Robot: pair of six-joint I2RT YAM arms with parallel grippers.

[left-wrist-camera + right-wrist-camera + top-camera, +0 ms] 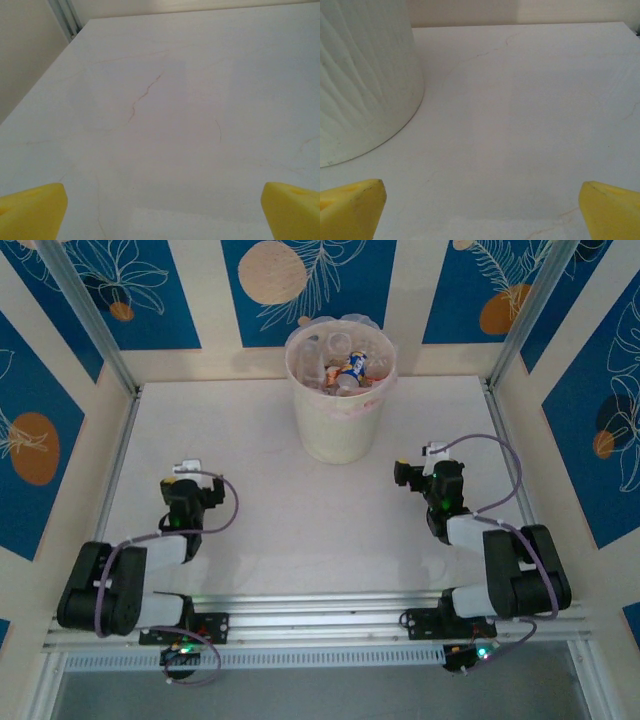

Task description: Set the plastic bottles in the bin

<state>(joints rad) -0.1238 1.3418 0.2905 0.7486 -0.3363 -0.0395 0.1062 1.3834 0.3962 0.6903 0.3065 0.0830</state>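
The cream-white bin stands at the back middle of the table, lined with a thin pinkish bag. Several plastic bottles lie heaped inside it, clear and orange with a blue label showing. Its ribbed side rises at the left of the right wrist view. My left gripper is moving in the air at the near left, open, its yellow fingertips wide apart over bare table. On the near right, a little right of the bin, my right gripper is open too, yellow fingertips spread with nothing between them.
The white marble-look table is walled by blue and cream patterned panels. Metal posts stand at the back corners. A metal rail with both arm bases runs along the near edge. Purple cables loop off each arm.
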